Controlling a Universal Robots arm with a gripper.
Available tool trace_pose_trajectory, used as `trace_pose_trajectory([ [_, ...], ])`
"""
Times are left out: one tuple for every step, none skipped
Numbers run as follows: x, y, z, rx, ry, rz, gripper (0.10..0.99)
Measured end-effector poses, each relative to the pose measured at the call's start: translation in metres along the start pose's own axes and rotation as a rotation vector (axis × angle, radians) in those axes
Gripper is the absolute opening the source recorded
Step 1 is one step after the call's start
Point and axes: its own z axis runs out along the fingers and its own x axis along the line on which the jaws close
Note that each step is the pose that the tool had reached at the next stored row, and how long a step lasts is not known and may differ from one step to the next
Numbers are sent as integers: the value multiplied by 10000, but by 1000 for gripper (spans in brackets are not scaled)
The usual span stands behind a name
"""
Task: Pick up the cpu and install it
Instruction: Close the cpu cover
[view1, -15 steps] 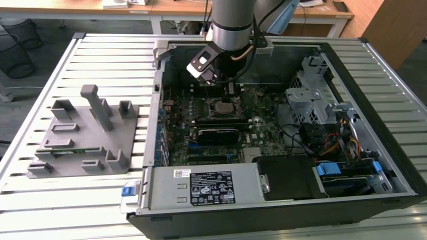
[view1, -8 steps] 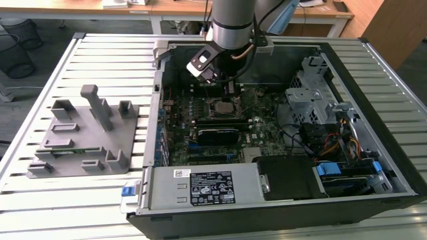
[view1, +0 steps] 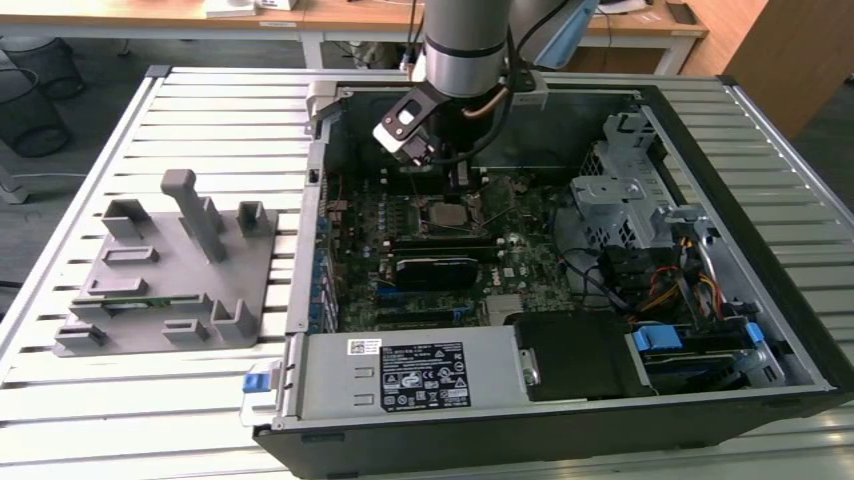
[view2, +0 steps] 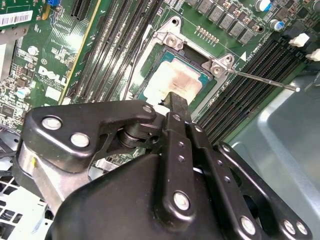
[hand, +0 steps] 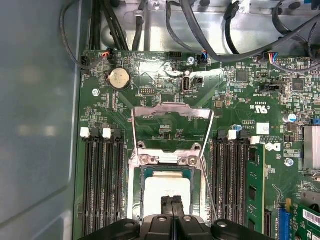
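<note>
Standing right over the cpu, the gripper has its fingers pressed together, holding nothing; the cpu lies seated on the board, its frame open: placing looks done, clamping not.

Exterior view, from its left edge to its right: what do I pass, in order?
Black wire bin → grey fixture tray on the slatted table → cpu lying in the motherboard socket inside the open case → metal drive cage.
</note>
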Motion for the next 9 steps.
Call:
trace_pose_trajectory([
  [0,0,-3,2,-2,0,106],
  [-1,0,-10,5,-4,0,106],
  [0,1,-18,10,-2,0,106],
  [0,2,-25,17,-1,-1,106],
  [0,3,-34,26,0,-1,106],
  [0,4,-45,36,0,0,106],
  [0,5,-58,44,0,1,106],
  [0,5,-70,50,0,1,106],
  [0,6,-82,57,0,0,106],
])
